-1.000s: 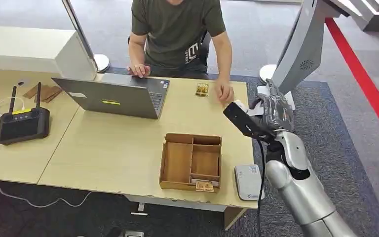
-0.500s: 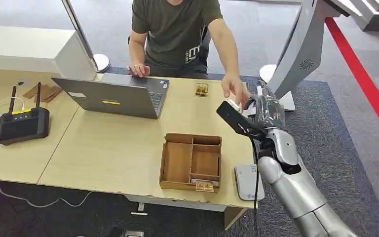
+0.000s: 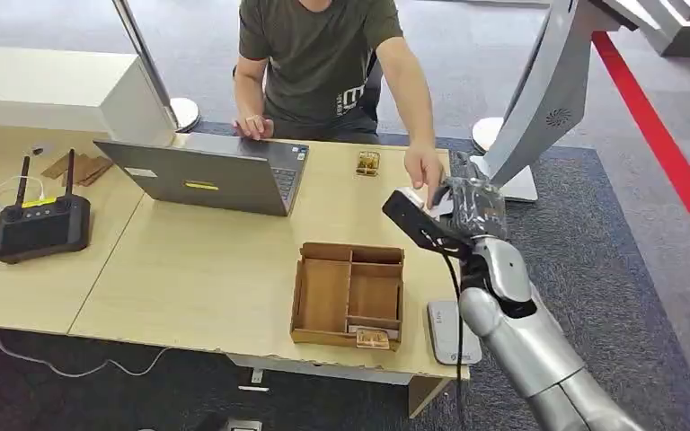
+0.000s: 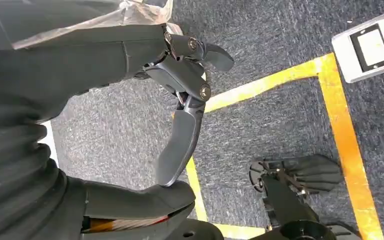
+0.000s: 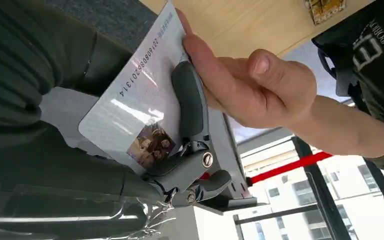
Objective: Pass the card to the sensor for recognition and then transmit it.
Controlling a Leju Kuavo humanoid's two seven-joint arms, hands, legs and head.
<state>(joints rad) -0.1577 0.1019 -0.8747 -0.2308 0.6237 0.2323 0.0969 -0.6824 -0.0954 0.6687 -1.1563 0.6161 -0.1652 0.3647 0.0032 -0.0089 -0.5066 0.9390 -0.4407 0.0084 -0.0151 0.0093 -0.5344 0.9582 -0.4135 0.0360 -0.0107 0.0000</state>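
Right now my right hand (image 3: 467, 205) is raised over the far right corner of the desk (image 3: 207, 269), close to the person's hand (image 3: 424, 171). In my right wrist view my fingers (image 5: 192, 107) press the card (image 5: 140, 97) flat against my palm, so I have hold of it; the card is white with a line of digits along one edge and a small photo near a corner. The person's hand (image 5: 245, 85) is touching the card's far edge, fingertips laid on it just beside my own fingers. The white sensor (image 3: 451, 330) lies on the near right corner of the desk, below my forearm and well apart from the card. A wooden tray (image 3: 348, 294) with compartments sits just left of the sensor. My left hand (image 4: 180, 100) hangs above the grey carpet, fingers curled in toward the thumb with nothing between them.
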